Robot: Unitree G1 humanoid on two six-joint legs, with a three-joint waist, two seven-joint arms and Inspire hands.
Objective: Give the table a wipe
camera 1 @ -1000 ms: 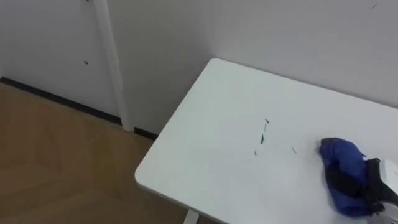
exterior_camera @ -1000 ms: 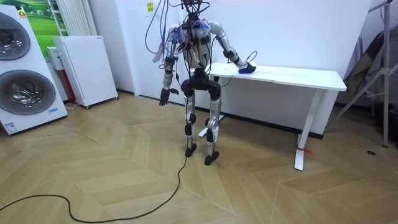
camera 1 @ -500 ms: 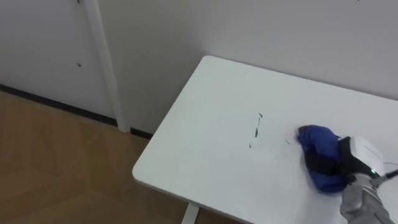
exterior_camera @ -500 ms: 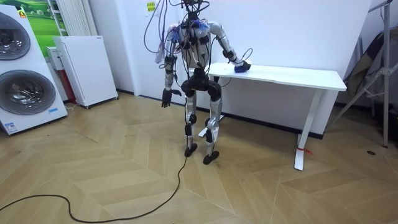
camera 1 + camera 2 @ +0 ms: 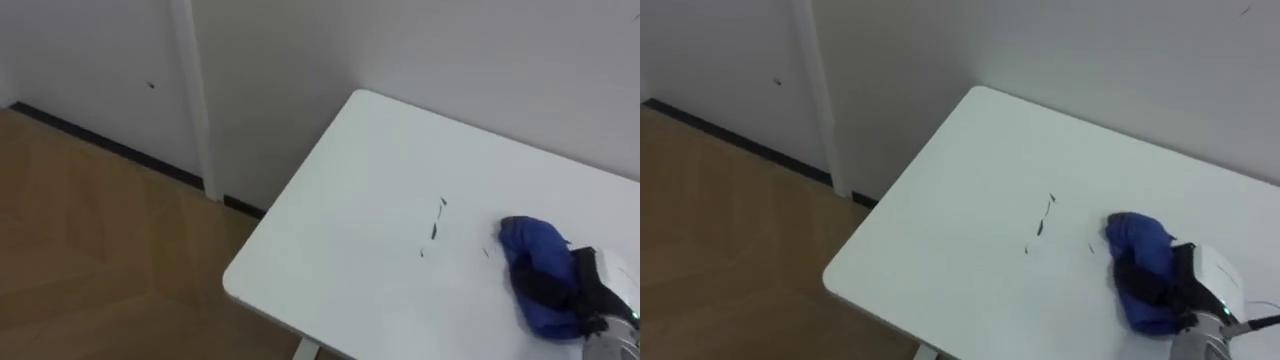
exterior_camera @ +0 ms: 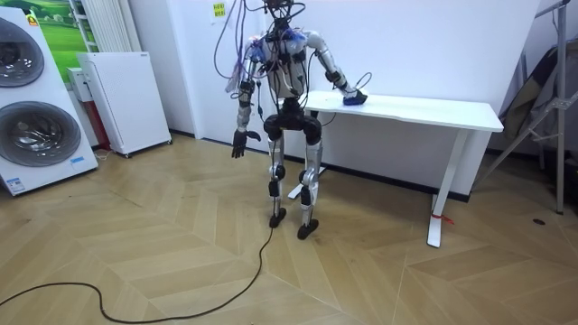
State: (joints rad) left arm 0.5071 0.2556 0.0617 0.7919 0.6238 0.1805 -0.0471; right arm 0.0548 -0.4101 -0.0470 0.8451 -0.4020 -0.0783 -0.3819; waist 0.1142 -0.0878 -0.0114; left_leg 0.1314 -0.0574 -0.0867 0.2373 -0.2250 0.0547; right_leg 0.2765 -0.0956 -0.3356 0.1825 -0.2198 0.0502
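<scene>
In the left eye view, my right hand (image 5: 590,295) is at 4 o'clock. Its dark fingers (image 5: 566,286) are curled tight over the blue cloth (image 5: 528,260). The cloth lies on the white table (image 5: 340,210). Little dark marks (image 5: 437,226) sit just beside the cloth, at its 9 o'clock. They are not wiped off yet.

In the room view, I stand at the table's end on the room view's left, with my right arm reaching over the top. My left hand (image 6: 237,142) hangs by my side, too small to tell more.

In the right eye view, the cloth is bunched under my hand, with the marks at its 9 o'clock. I think the job has only just begun. The marks need wiping, then the wide top toward 10 o'clock.
</scene>
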